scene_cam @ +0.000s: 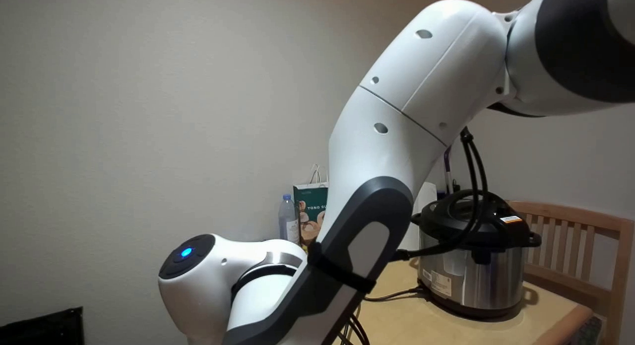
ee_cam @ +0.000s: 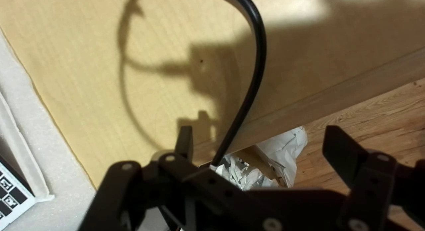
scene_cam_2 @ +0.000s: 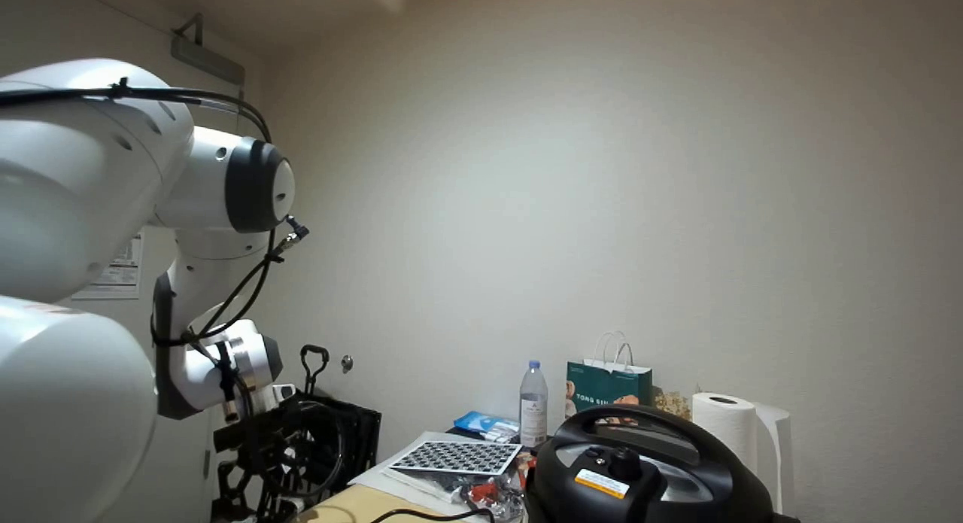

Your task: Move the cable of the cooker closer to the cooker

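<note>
Cord slants over desk edge, seen between spread, empty jaws of claw, nearer checkerboard side; depth unclear.

— Tan and wood-edged, the worktop before you carries a silver cooker, standing upright.

— And in an exterior view you see a thin black cable lying on the worktop too, curving beside the cooker.
</note>
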Controlling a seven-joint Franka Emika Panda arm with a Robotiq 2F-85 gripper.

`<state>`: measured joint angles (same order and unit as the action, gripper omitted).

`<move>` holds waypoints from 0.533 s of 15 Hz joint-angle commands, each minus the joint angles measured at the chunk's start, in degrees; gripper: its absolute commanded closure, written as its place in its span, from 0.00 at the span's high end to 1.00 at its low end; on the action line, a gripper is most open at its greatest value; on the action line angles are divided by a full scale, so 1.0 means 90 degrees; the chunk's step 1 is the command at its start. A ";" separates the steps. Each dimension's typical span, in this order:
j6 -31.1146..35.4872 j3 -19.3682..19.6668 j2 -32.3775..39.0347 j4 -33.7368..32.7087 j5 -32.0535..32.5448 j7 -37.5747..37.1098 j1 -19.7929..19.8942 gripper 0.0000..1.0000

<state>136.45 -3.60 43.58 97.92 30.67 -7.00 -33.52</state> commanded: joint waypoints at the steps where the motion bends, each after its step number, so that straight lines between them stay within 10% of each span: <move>1: -0.0117 -0.0091 0.0369 -0.0359 -0.0111 0.0359 0.0169 1.00; 8: -0.0180 -0.0189 0.0971 -0.0996 -0.0317 0.0730 0.0350 0.90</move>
<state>136.33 -3.93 50.47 91.53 29.75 -3.78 -31.74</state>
